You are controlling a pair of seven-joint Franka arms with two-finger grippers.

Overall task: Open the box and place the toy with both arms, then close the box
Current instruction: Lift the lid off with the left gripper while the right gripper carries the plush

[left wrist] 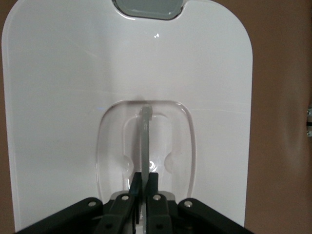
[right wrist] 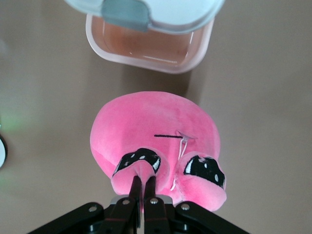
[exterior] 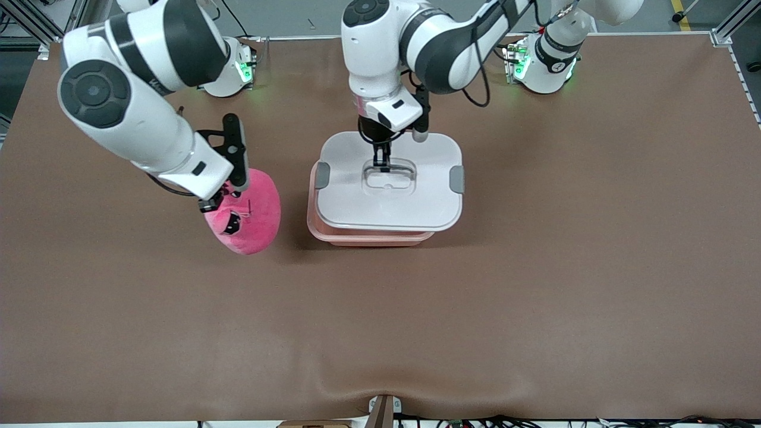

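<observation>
The box's white lid (exterior: 389, 202) hangs lifted and shifted above the pink tub (exterior: 368, 238), whose open rim shows under it. My left gripper (exterior: 381, 164) is shut on the lid's clear centre handle (left wrist: 146, 136); it also shows in the left wrist view (left wrist: 145, 178). Grey clips (exterior: 322, 175) sit at both lid ends. My right gripper (exterior: 215, 202) is shut on a fold of the hot-pink toy (exterior: 252, 214) by its dark eye and holds it over the table beside the box, toward the right arm's end. In the right wrist view the toy (right wrist: 156, 122) hangs below the gripper (right wrist: 143, 179), with the tub (right wrist: 146, 48) close by.
The brown table mat (exterior: 535, 267) spreads wide on all sides of the box. The arm bases (exterior: 229, 71) (exterior: 544, 65) stand along the table's edge farthest from the front camera. A small mount (exterior: 383, 410) sits at the nearest edge.
</observation>
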